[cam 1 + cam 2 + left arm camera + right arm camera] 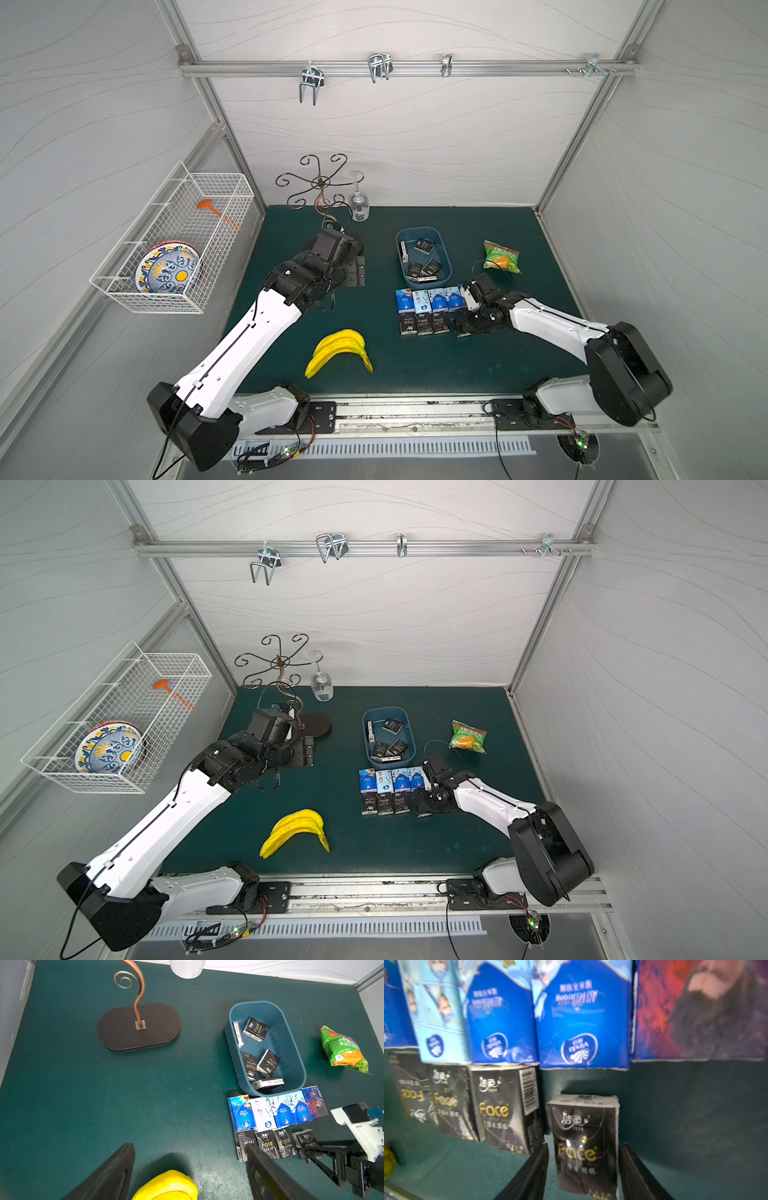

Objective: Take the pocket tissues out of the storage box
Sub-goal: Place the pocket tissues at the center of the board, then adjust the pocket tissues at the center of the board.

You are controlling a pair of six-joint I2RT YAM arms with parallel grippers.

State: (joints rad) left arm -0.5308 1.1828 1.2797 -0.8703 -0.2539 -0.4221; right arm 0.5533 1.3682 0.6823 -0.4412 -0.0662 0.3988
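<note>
The blue-grey storage box (444, 255) (288, 1049) sits mid-table with several black pocket tissues (256, 1029) lying in it. In front of it on the mat is a row of blue-and-white packets (428, 300) ending in a purple-blue one (314, 1102), and below them three black "Face" packets (424, 324). A fourth black packet (585, 1136) (305, 1138) lies on the mat between the fingers of my right gripper (584, 1146) (461, 328), which is open with a gap on each side. My left gripper (189, 1145) (358, 270) hovers open and empty to the left of the box.
A yellow banana bunch (340, 351) lies front centre. A green-orange snack bag (500, 256) is right of the box. A scrolled metal stand (320, 183) with a hanging glass (359, 203) stands at the back. A white wire basket (174, 241) holding a plate hangs on the left wall.
</note>
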